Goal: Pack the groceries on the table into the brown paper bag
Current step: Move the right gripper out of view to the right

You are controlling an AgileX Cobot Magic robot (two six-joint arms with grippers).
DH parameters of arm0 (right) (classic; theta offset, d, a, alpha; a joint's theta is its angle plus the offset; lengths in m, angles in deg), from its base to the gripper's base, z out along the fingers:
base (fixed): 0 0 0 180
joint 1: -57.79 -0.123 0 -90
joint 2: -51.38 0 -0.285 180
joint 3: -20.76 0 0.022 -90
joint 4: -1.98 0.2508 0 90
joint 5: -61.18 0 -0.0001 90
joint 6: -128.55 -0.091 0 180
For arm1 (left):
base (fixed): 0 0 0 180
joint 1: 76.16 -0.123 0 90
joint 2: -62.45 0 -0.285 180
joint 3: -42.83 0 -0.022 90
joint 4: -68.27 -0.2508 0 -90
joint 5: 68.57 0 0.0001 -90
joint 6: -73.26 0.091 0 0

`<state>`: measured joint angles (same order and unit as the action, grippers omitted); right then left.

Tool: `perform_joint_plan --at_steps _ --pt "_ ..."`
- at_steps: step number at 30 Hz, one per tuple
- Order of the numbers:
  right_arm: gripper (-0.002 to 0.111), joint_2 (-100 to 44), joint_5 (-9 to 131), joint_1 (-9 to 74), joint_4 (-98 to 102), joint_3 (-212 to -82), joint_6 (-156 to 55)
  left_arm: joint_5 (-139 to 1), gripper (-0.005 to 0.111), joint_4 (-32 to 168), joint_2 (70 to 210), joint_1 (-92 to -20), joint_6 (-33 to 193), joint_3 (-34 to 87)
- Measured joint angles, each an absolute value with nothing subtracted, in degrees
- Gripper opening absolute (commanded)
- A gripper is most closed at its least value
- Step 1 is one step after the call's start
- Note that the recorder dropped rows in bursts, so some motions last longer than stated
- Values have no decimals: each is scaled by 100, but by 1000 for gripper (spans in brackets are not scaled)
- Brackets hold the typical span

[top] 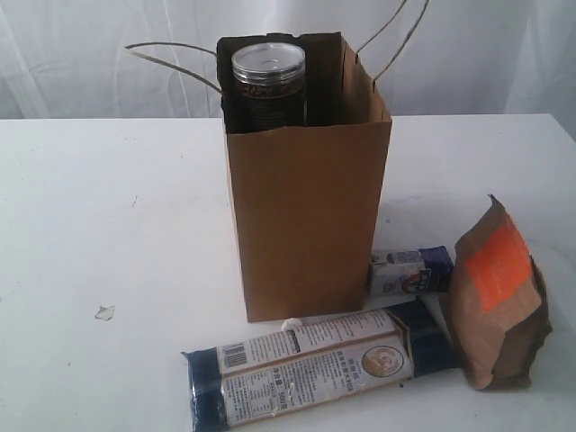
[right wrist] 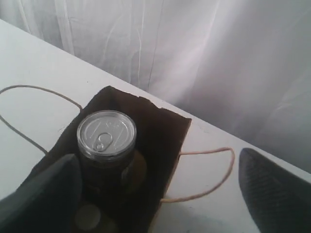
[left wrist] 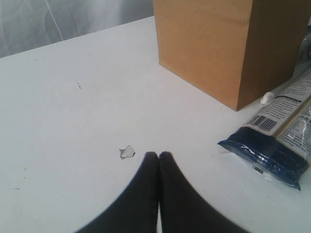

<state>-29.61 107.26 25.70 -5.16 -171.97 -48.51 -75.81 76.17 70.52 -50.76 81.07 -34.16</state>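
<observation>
Fingers of left gripper (left wrist: 159, 156) pressed shut tip to tip, nothing between them, low over the table (left wrist: 73, 121). A scrap (left wrist: 127, 152) lay just beside the tips; not cargo. Beyond them and to the right the bag (top: 306, 225) stood upright, mouth open. The can (top: 267, 76) stood upright inside, lid showing above the front rim.

The long packet (top: 315, 364) lay flat close to the bag's foot. Its long axis ran left-right with a slight slant, navy end nearest the left fingers. Its far end pointed away toward the small packet (top: 409, 270) and the pouch (top: 495, 297). The small packet lay beside the bag's right wall. The pouch stood leaning just right of it, touching the long packet's far end or nearly so; could not tell.

Fingers of right gripper (right wrist: 156, 160) spread wide, empty, high and back from the bag mouth, can ahead and to the left.

Judged: three items not yet packed. Left arm nearer the long packet but would meet it end-on, so a grip across its width would need a wrist turn. Pouch and small packet sat on the right arm's side.
</observation>
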Motion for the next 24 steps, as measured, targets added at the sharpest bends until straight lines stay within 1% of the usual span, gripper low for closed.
perform_joint_plan --at_steps 7,14,24 --pt "81 -2243 10820 2570 -1001 -16901 -5112 -7581 0 7617 7052 -5076 8107 -3416" --pt "81 -1526 11282 2570 -1249 -16876 -5346 -7581 0 7617 7052 -5076 8107 -3416" --pt "81 -850 12491 2570 -1955 -16876 -5708 -7581 0 7617 7052 -5076 8107 -3416"
